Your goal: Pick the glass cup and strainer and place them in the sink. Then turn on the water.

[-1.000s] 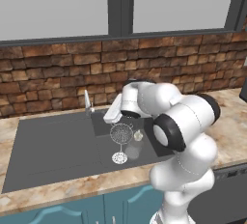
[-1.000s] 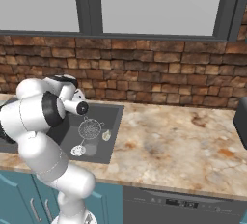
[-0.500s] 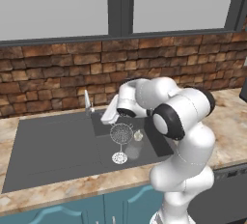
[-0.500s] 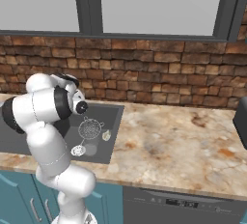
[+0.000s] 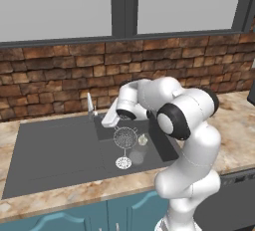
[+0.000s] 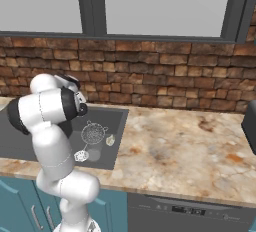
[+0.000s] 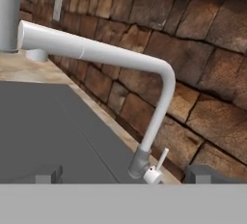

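Observation:
The strainer (image 5: 125, 137) (image 6: 93, 132) lies in the dark grey sink (image 5: 55, 150) (image 6: 15, 136), its thin handle reaching toward the round silver drain (image 5: 123, 163) (image 6: 80, 156). Just right of the strainer, the small glass cup (image 5: 143, 139) (image 6: 110, 139) rests on the basin floor. My gripper (image 5: 103, 123) (image 7: 125, 175) is open and holds nothing; it hovers over the back of the basin beside the slim silver faucet (image 5: 89, 105) (image 7: 96, 54). In the hand view the faucet's base and small lever (image 7: 161, 159) sit close ahead between the fingertips (image 7: 48, 176). No water falls from the spout.
A brick wall (image 5: 60, 75) runs behind the sink below a window. Marble counter (image 6: 190, 146) stretches to the right of the basin, with a dark appliance (image 6: 250, 126) at its far right edge. Teal cabinet fronts (image 5: 99, 215) lie below.
My arm has shifted slightly to the left, bringing the hand closer to the faucet. The strainer and cup have stayed put in the sink.

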You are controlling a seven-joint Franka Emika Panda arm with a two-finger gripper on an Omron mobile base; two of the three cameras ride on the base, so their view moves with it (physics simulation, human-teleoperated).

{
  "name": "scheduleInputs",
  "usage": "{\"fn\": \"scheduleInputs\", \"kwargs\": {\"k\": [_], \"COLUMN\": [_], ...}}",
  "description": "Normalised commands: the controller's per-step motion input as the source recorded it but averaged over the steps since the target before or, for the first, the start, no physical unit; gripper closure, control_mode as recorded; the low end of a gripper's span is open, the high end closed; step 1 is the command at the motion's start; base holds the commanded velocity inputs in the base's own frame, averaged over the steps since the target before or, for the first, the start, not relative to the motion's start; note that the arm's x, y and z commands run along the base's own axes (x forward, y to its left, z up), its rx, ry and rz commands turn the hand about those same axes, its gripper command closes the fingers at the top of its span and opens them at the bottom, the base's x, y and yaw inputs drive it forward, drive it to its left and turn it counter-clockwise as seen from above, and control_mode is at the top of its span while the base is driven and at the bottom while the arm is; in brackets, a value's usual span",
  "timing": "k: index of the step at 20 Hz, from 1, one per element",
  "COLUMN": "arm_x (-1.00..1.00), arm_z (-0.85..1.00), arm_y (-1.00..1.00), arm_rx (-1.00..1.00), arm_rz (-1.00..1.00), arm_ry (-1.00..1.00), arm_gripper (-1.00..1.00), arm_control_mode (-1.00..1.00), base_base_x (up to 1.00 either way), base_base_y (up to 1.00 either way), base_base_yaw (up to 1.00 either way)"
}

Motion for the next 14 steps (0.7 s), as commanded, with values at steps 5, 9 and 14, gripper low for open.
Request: {"fn": "scheduleInputs", "kwargs": {"k": [5, 9, 14], "arm_x": [0.07, 0.05, 0.04], "arm_z": [0.00, 0.00, -0.06], "arm_y": [0.00, 0.00, 0.00], "arm_rx": [0.00, 0.00, -0.01], "arm_rz": [-0.05, -0.02, -0.01], "arm_ry": [0.00, 0.00, 0.00], "arm_gripper": [-1.00, -1.00, -1.00], "arm_control_mode": [-1.00, -1.00, -1.00], "base_base_x": [0.00, 0.00, 0.00], "base_base_y": [0.00, 0.00, 0.00], "base_base_yaw": [0.00, 0.00, 0.00]}}
